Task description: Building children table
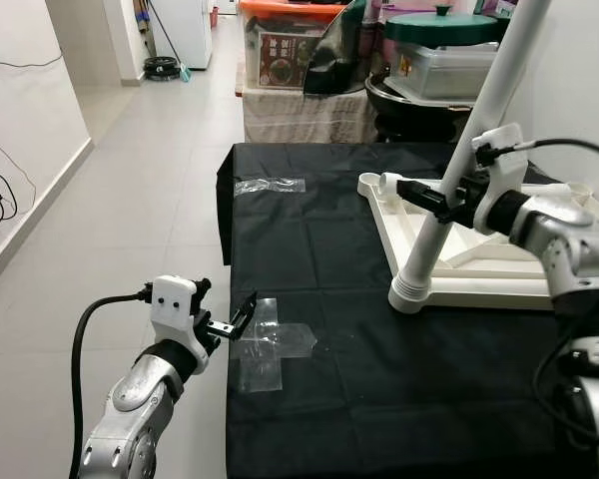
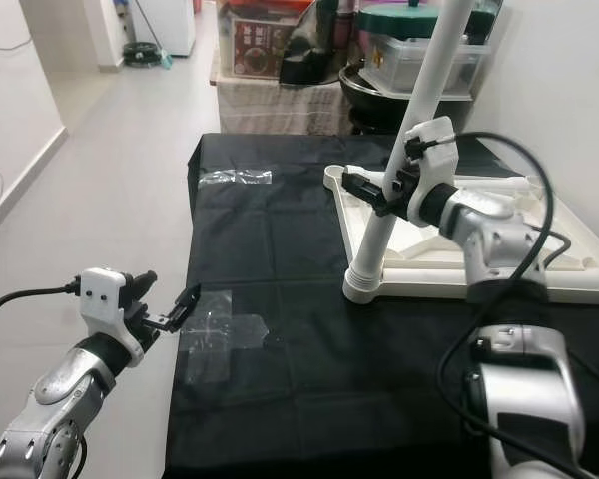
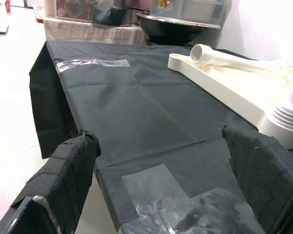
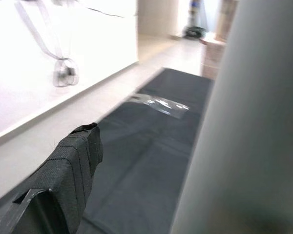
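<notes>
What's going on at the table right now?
The right gripper is open around a white table leg that stands tilted in a corner socket of the upside-down white tabletop, which lies on the black cloth. A second leg lies loose on the tabletop. The left gripper hovers open and empty at the cloth's edge, by the taped patches.

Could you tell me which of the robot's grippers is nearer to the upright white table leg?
Right. The right gripper has its fingers around the white table leg partway up. The left gripper hovers open at the near left edge of the black cloth, well away from it.
</notes>
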Robot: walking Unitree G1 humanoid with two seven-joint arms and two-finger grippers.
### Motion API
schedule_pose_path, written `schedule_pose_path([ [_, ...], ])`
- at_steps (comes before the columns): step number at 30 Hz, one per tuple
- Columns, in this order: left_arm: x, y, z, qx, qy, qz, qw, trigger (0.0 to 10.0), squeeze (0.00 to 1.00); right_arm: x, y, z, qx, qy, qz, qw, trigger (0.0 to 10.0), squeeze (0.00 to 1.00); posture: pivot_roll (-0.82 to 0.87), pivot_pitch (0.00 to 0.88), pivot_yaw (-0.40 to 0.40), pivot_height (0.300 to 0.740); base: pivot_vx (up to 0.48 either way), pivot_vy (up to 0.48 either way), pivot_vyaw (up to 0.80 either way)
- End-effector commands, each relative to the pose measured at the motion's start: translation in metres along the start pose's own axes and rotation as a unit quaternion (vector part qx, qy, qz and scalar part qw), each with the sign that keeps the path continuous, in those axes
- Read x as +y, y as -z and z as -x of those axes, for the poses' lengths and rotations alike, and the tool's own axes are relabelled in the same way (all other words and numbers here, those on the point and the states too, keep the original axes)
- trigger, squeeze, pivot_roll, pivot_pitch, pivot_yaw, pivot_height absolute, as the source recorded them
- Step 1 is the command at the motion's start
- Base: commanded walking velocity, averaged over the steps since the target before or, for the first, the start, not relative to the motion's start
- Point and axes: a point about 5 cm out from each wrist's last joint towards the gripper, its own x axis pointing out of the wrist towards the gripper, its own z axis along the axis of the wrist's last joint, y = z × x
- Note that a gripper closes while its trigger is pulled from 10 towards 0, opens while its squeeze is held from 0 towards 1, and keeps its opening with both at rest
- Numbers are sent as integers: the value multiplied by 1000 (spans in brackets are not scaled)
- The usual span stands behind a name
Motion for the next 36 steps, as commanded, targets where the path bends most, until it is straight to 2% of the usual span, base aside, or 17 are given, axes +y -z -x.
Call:
schedule_pose_path([
  [1,1,1,0,1,1,-5,1000,10000,0,0,2,0,1,-15,4,1000,10000,0,58,0,-91,740,0,0,0],
  [2,1,1,0,1,2,-5,1000,10000,0,-3,2,0,5,-18,7,1000,7608,0,58,0,-91,740,0,0,0],
  [3,1,1,0,1,2,-5,1000,10000,0,-3,2,0,5,-18,7,1000,7608,0,58,0,-91,740,0,0,0],
  [4,1,1,-1,1,2,-5,1000,10000,0,-6,3,0,6,-14,11,1000,0,0,64,0,-95,740,0,0,0],
  [16,0,1,0,1,5,-7,1000,10000,0,-12,13,0,2,-16,11,1000,0,0,68,0,-92,740,0,0,0],
  [20,0,0,0,1,7,-7,1000,10000,0,-13,16,-2,6,3,16,1000,0,0,67,0,-90,740,0,0,0],
  [21,-1,0,-1,1,8,-7,1000,10000,0,-14,17,-6,11,43,21,999,0,0,68,0,-91,740,0,0,0],
  [22,-1,0,-1,1,8,-7,1000,10000,0,-14,17,-6,11,43,21,999,0,0,68,0,-91,740,0,0,0],
  [23,-1,0,0,0,8,-7,1000,10000,0,-16,20,-10,17,113,16,993,0,0,64,0,-92,740,0,0,0],
  [24,-1,0,0,0,7,-7,1000,10000,0,-14,25,-16,11,220,5,975,0,0,57,0,-87,740,0,0,0],
  [25,-1,0,0,0,7,-7,1000,10000,0,-14,25,-16,11,220,5,975,0,0,57,0,-87,740,0,0,0],
  [26,-2,1,0,1,7,-5,1000,10000,0,-7,32,-19,3,311,-18,950,0,0,57,0,-78,740,0,0,0],
  [27,-2,1,0,1,7,-5,1000,10000,0,-7,32,-19,3,311,-18,950,0,0,57,0,-78,740,0,0,0],
  [29,-6,3,-2,5,12,-3,1000,10000,0,23,44,-31,-6,416,-54,908,0,0,57,0,-75,740,0,0,0],
  [30,-6,3,-2,5,12,-3,1000,10000,0,23,44,-31,-6,416,-54,908,0,0,57,0,-75,740,0,0,0],
  [33,-7,2,-4,4,14,-3,1000,10000,0,45,46,-45,-7,436,-70,897,0,0,59,0,-79,740,0,0,0],
  [36,-6,1,-5,2,13,-4,1000,10000,0,59,44,-59,-4,432,-71,899,0,0,60,0,-81,740,0,0,0],
])
